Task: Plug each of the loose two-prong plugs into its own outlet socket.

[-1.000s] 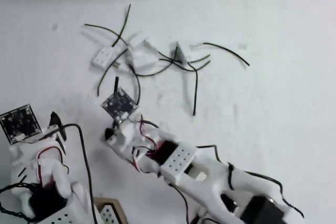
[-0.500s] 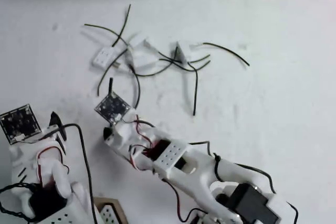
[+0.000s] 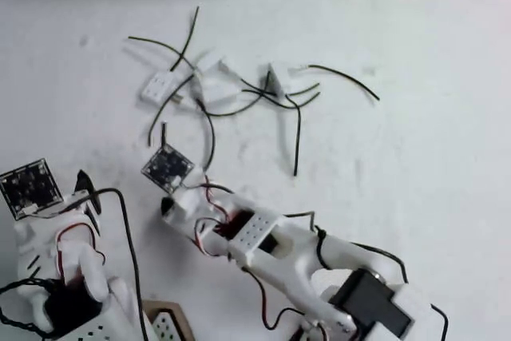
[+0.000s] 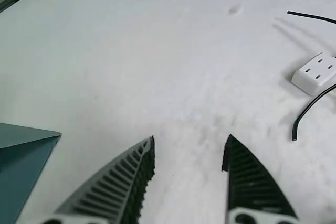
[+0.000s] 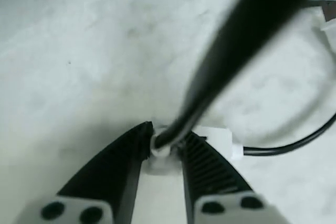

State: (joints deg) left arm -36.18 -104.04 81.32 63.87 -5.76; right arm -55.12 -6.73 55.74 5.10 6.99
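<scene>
Right gripper [image 5: 167,141] clamped on a white plug [image 5: 216,141]; left gripper [image 4: 190,148] spread wide over the bare table [image 4: 131,51].

The held piece looks like a two-prong plug, though the fingers hide most of it, and its black cord [image 5: 236,45] rises toward the camera. From above, the grip sits left of centre, nearer than the outlet socket [image 3: 158,85] and the tangle of loose plugs [image 3: 209,79] and cords farther back. The left gripper rests at the near left corner.

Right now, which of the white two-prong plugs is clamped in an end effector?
The white plug with a black cord, pinched in the right end effector; the others lie loose among tangled cords farther back.
</scene>
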